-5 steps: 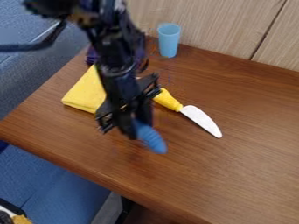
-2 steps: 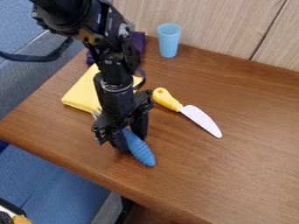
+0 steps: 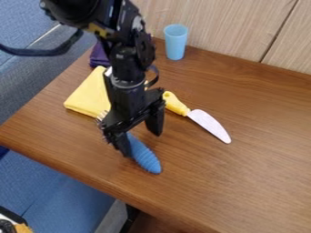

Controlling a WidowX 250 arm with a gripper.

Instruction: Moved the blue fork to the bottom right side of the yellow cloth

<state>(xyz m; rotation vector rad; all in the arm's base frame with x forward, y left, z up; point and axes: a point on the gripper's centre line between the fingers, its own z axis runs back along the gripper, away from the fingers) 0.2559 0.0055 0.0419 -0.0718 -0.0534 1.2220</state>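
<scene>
The black gripper (image 3: 142, 142) hangs low over the table's left half, its fingers spread open. The blue fork (image 3: 144, 155) lies at a slant below it, with its ribbed handle beside the left finger and pointing toward the table's front edge. Silvery tines (image 3: 102, 116) peek out left of the gripper, by the lower right corner of the folded yellow cloth (image 3: 90, 96). The gripper hides the fork's middle, and the arm covers part of the cloth's right side.
A knife (image 3: 209, 124) with a yellow handle lies right of the gripper. Behind stand a light blue cup (image 3: 175, 42) near the wooden wall and a dark purple cloth (image 3: 98, 56) partly behind the arm. The wooden table's (image 3: 79, 157) front edge runs below.
The blue fork came down and left with the gripper, then stayed on the table. Since then the fingers have opened wider, the right one moving away from the handle.
</scene>
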